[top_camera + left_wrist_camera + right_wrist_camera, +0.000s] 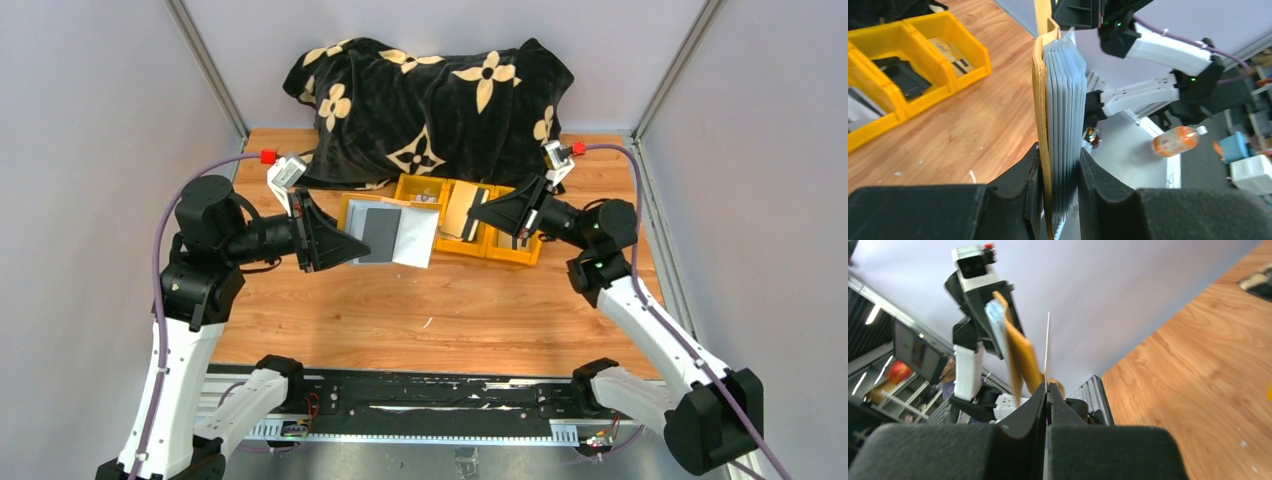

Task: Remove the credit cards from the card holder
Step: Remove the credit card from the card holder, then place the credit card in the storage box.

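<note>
My left gripper (pixel 345 245) is shut on the card holder (pixel 395 235) and holds it up above the table. In the left wrist view the holder stands edge-on between my fingers, with its mustard flap (pixel 1040 100) on the left and its blue-grey accordion pockets (pixel 1065 110) on the right. My right gripper (pixel 472 214) is shut on a thin pale credit card (pixel 1048 347), seen edge-on and sticking up from the jaws. The card is clear of the holder (pixel 1004 340), which hangs just behind it with the flap open.
A row of yellow bins (pixel 512 257) sits at the back of the wooden table, behind both grippers, with a black item (pixel 903 77) in one. A black blanket with beige flowers (pixel 430 95) is piled at the far edge. Grey walls stand on both sides.
</note>
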### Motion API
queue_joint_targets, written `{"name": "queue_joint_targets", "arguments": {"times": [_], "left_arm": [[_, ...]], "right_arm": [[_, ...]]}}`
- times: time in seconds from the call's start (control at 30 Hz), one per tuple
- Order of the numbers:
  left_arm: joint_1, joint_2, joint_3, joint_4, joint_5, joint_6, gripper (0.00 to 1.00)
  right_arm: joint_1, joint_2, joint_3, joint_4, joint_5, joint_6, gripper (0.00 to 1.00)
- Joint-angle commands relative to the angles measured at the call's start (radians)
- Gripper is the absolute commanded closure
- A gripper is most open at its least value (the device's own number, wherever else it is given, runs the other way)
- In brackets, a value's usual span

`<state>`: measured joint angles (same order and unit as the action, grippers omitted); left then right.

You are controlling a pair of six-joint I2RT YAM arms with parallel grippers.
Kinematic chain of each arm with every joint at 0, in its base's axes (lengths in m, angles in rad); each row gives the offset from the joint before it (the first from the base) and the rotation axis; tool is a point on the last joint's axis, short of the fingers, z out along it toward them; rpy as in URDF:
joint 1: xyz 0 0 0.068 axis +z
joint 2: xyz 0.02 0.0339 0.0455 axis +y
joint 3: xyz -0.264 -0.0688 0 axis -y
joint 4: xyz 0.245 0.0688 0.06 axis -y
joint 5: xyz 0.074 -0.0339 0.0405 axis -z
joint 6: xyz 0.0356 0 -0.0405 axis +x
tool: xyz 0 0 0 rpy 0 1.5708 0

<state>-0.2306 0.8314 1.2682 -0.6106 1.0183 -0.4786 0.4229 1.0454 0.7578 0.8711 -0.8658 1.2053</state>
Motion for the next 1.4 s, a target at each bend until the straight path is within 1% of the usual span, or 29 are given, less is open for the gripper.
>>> {"name": "queue_joint_targets", "arguments": {"times": [0.0, 0.03, 0.1, 0.17, 0.23, 0.33, 0.43, 0.53, 0.7, 0.9, 1.03, 1.23, 1.37], "left_arm": [[-0.001, 0.007, 0.057, -0.147, -0.094, 0.189, 1.0], [-0.001, 0.011, 0.056, -0.156, -0.104, 0.198, 1.0], [-0.001, 0.017, 0.06, -0.181, -0.134, 0.221, 1.0], [-0.001, 0.021, 0.063, -0.205, -0.169, 0.248, 1.0], [-0.001, 0.023, 0.068, -0.215, -0.183, 0.267, 1.0], [-0.001, 0.028, 0.066, -0.216, -0.163, 0.265, 1.0], [-0.001, 0.027, 0.063, -0.216, -0.15, 0.264, 1.0], [-0.001, 0.022, 0.057, -0.216, -0.14, 0.265, 1.0], [-0.001, 0.011, 0.056, -0.216, -0.11, 0.265, 1.0], [-0.001, 0.009, 0.059, -0.216, -0.094, 0.265, 1.0], [-0.001, 0.008, 0.056, -0.216, -0.083, 0.267, 1.0], [-0.001, 0.003, 0.056, -0.216, -0.074, 0.276, 1.0], [-0.001, 0.01, 0.054, -0.216, -0.059, 0.273, 1.0]], "right_arm": [[-0.123, -0.054, 0.036, -0.39, -0.095, -0.186, 1.0], [-0.149, -0.056, 0.056, -0.486, -0.095, -0.24, 1.0], [-0.194, -0.046, 0.12, -0.733, -0.069, -0.39, 1.0], [-0.238, -0.026, 0.173, -0.936, -0.019, -0.519, 1.0], [-0.276, -0.005, 0.211, -1.074, 0.096, -0.616, 1.0], [-0.301, 0.042, 0.246, -1.222, 0.304, -0.749, 1.0], [-0.307, 0.109, 0.246, -1.247, 0.437, -0.794, 1.0], [-0.306, 0.211, 0.257, -1.245, 0.529, -0.823, 1.0], [-0.306, 0.374, 0.322, -1.24, 0.597, -0.857, 1.0], [-0.304, 0.552, 0.437, -1.235, 0.599, -0.859, 1.0], [-0.301, 0.644, 0.483, -1.216, 0.579, -0.852, 1.0], [-0.284, 0.711, 0.492, -1.212, 0.561, -0.859, 1.0], [-0.28, 0.719, 0.495, -1.231, 0.564, -0.867, 1.0]]}}
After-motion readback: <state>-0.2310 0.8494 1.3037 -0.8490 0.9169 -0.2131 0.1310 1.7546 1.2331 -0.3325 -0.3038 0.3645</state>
